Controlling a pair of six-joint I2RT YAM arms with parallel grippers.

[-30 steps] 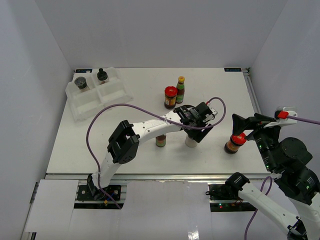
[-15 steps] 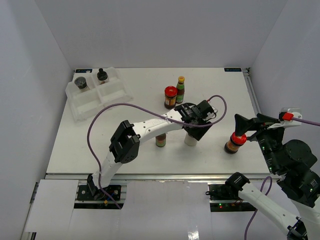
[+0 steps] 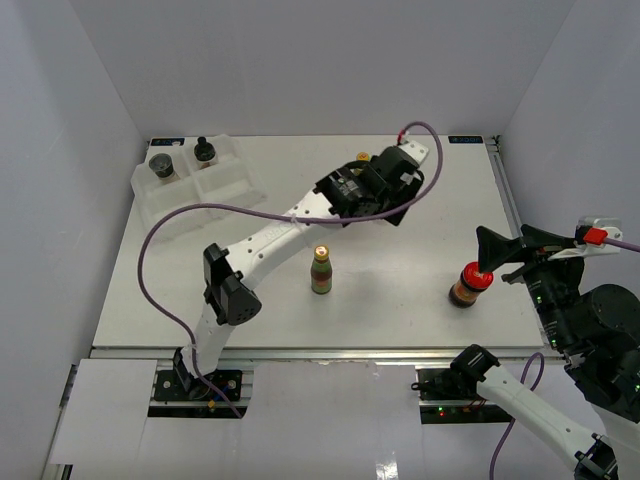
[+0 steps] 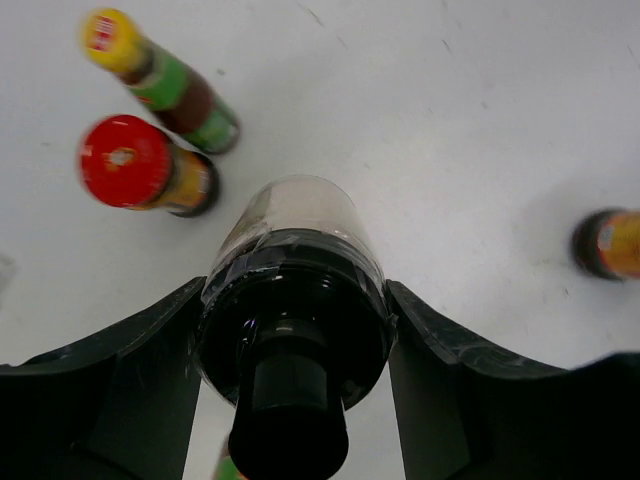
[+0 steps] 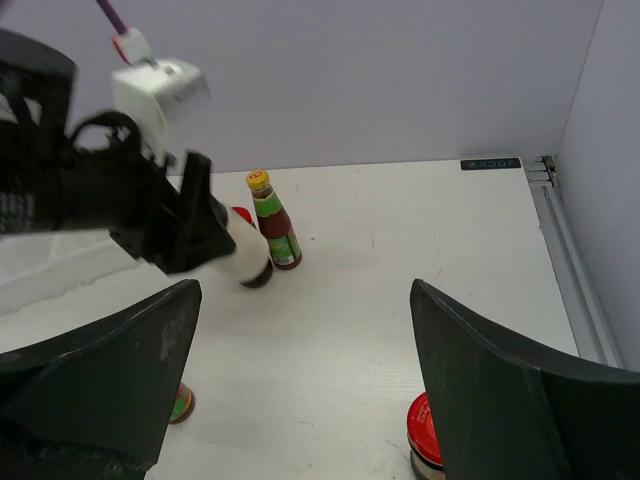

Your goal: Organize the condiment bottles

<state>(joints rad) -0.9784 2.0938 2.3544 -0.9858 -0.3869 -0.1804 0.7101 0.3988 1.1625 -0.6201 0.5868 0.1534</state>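
"White surface [image 3: 430, 210], pale walls. Where's the shaker [image 4: 296, 214]?"

"Your left gripper [image 4: 292, 310] is clamped on it. Clear body, round black cap, tilted, near the red-lidded jar [image 4: 135, 165] and a slim yellow-capped bottle [image 4: 160, 80] at the back."

"And my right?"

"Your right gripper [image 5: 300, 370] gapes wide, close by the other red-lidded jar [image 3: 468, 284]. A second yellow-capped bottle [image 3: 321, 270] stands alone mid-surface."

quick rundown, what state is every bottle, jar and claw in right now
left claw, shut on the held shaker
held shaker, gripped, tilted, cap on
right claw, open, empty
near red-lidded jar, upright, lidded, below right claw
front yellow-capped bottle, upright, capped, standing alone
far red-lidded jar, upright, lidded
far yellow-capped bottle, upright, capped
dark-lidded jar, upright in the tray
small shaker, upright in the tray
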